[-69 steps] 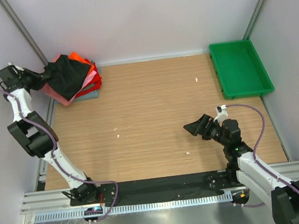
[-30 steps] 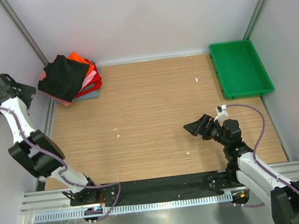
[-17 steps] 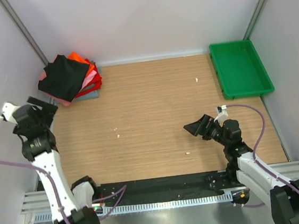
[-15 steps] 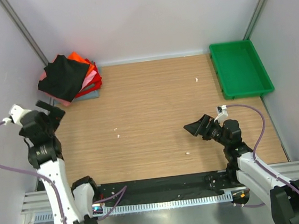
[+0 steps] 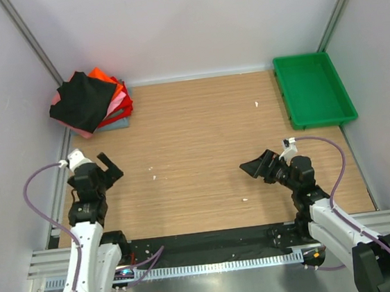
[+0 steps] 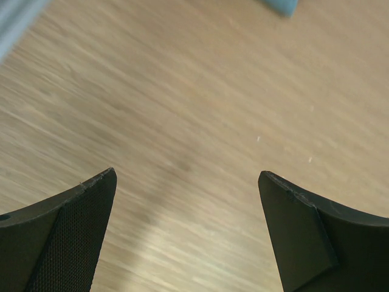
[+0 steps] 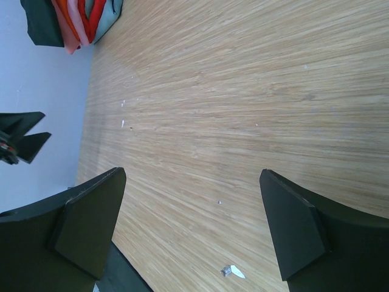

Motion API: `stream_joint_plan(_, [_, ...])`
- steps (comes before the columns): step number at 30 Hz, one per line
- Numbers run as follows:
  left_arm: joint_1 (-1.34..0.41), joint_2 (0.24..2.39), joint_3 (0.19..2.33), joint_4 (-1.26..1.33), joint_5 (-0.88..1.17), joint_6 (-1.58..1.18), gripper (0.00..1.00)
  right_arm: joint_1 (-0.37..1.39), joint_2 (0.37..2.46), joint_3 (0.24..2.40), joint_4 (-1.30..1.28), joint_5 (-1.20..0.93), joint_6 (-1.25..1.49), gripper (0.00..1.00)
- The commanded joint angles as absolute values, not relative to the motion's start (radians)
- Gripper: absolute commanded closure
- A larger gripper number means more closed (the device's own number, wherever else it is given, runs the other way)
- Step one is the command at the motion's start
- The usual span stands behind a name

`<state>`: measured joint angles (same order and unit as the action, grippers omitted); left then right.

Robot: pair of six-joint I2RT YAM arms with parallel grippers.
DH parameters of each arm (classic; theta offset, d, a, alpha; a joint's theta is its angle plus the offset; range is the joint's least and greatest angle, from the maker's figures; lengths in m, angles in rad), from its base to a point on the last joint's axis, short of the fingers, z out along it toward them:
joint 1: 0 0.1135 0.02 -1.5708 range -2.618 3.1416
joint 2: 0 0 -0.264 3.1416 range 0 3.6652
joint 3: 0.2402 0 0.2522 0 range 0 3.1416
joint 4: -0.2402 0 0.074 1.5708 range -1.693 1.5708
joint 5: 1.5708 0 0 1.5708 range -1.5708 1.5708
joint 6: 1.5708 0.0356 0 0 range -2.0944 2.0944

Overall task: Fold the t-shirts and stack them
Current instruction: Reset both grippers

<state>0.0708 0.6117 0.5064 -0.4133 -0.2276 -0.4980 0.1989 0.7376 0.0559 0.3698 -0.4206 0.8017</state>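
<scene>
The left hand [image 5: 111, 170] is spread wide and empty above the near left of the desk [image 5: 193, 125]. The right hand [image 5: 256, 164], also spread and empty, hovers at the near right. The t-shirts [image 5: 117, 102] lie stacked in the far left corner, with a black shirt [image 5: 80, 101] draped on top.

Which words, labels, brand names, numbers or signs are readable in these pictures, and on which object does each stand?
No text can be read in any view.
The black t-shirt is plain, the green tray carries no label, and the left gripper and right gripper show no readable markings.
</scene>
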Motion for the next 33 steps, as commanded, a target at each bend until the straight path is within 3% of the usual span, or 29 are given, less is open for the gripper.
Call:
stream_joint_plan(1, [0.009,0.609,0.436,-0.231,-0.254,-0.497,0.00,0.195,0.732,0.064,0.388,-0.403,0.801,0.01])
stream_joint_plan(5, [-0.147,0.606,0.329,-0.086,-0.463,-0.431,0.00,0.195,0.758,0.074,0.379,-0.408,0.795,0.02])
stream_joint_plan(8, [-0.147,0.624,0.301,0.026,-0.497,-0.414,0.00,0.196,0.779,0.081,0.382,-0.416,0.787,0.02])
stream_joint_plan(15, [-0.144,0.966,0.218,0.511,-0.618,-0.355,0.00,0.196,0.885,0.103,0.422,-0.436,0.787,0.02])
stream_joint_plan(16, [-0.147,1.053,0.269,0.432,-0.579,-0.327,0.02,0.196,0.891,0.104,0.423,-0.439,0.785,0.02])
stream_joint_plan(19, [-0.150,1.168,0.311,0.538,-0.531,-0.255,0.02,0.196,0.891,0.106,0.429,-0.449,0.782,0.01])
stream_joint_plan(23, [-0.147,1.270,0.311,0.740,-0.473,-0.132,0.01,0.196,0.877,0.104,0.417,-0.440,0.781,0.00])
stream_joint_plan(31, [-0.123,1.379,0.405,0.735,-0.312,-0.083,0.00,0.196,0.864,0.091,0.442,-0.453,0.784,0.00])
stream_joint_plan(33, [-0.086,1.463,0.327,0.950,-0.255,-0.063,0.00,0.196,0.859,0.091,0.437,-0.448,0.785,0.00])
